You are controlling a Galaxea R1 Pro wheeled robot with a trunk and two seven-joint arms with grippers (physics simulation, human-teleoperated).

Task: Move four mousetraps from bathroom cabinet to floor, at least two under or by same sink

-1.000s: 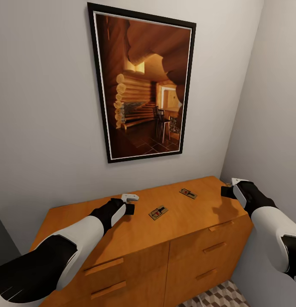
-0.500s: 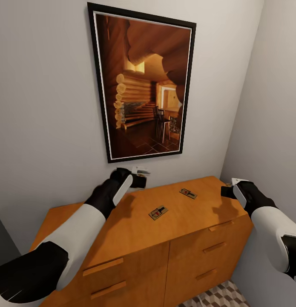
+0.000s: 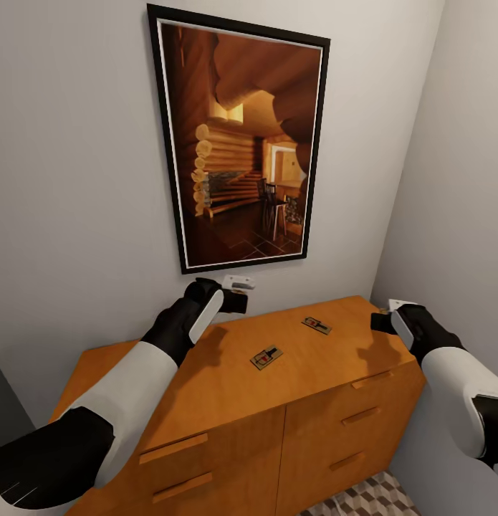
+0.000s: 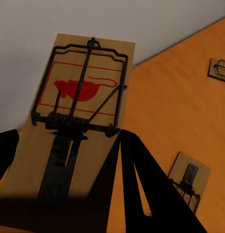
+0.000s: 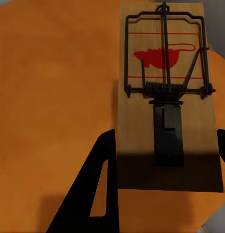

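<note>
Carrying both loads away level and turning clear of the wall looked like the sound course, since each claw held a trap and two more were left on top of the cabinet. In the head view the left gripper hung raised above the cabinet's back edge close to the wall, a pale mousetrap pinched in it, while the right gripper sat at the cabinet's right end, its load hard to make out there; the two loose traps lay between the arms, well apart from either claw. In the left wrist view the held mousetrap jutted forward from between the dark fingers, clamped at its near end. In the right wrist view the other mousetrap was gripped likewise, low over the orange top.
</note>
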